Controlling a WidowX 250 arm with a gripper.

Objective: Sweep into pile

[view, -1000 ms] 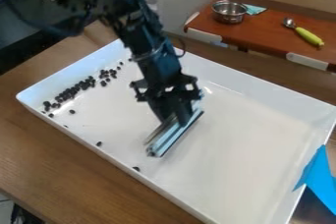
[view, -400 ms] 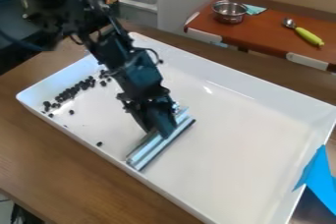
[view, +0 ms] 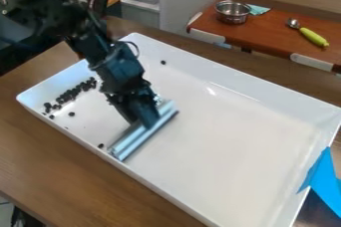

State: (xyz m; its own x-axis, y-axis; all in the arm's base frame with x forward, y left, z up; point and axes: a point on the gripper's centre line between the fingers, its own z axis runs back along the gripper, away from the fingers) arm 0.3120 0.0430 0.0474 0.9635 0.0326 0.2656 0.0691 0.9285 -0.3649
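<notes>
Squeegee point(view: 138, 137), clamped in tool point(view: 148, 121), moved closer to bead pile point(view: 75, 91); keep it flat on tray point(view: 226, 156), catch stray bead point(view: 100, 146) down-left of tool in view.

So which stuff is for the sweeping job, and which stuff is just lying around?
For the job:
end effector, holding the squeegee
squeegee
black bits
white tray

Just lying around:
metal bowl
spoon with a green handle
blue piece at the tray's edge
</notes>
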